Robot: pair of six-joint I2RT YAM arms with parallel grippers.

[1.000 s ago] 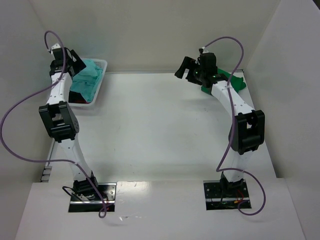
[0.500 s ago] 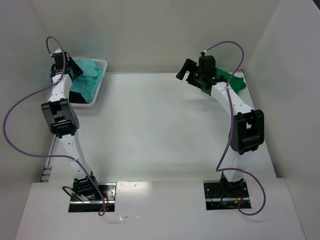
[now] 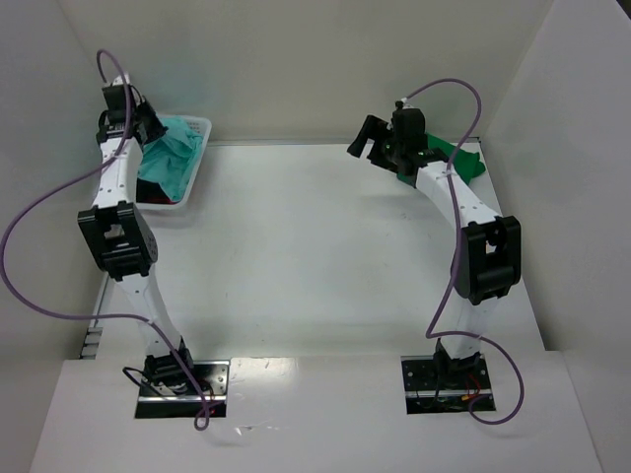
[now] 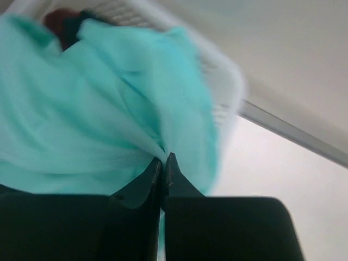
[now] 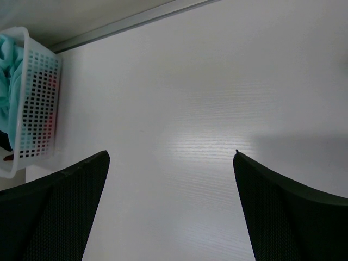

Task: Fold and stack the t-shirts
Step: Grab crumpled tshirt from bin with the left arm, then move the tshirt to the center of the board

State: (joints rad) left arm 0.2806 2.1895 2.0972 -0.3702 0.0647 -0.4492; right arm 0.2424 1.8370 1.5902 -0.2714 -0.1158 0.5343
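White tabletop (image 3: pixel 315 266) runs from its near edge out to the far corners, where all the cloth lies. Toward the far right corner the right claw (image 3: pixel 380 143) hangs above the surface, jaws spread wide with nothing between them. The darker green t-shirt (image 3: pixel 465 161) lies bunched just behind it, in that corner.

In the far left corner sits the white lattice basket (image 3: pixel 202 128). The left claw (image 4: pixel 163 163) is above it, jaws pinched tight on a fold of the teal t-shirt (image 4: pixel 98 103), which is heaped in the basket and drapes toward its right rim. A scrap of dark red cloth (image 4: pixel 57 19) shows beneath.

The left claw is plainly the nearer one, so the lift looks like its job. The shirt lies just ahead of its tips and would have to come up and rightward over the rim, toward the middle of the tabletop.
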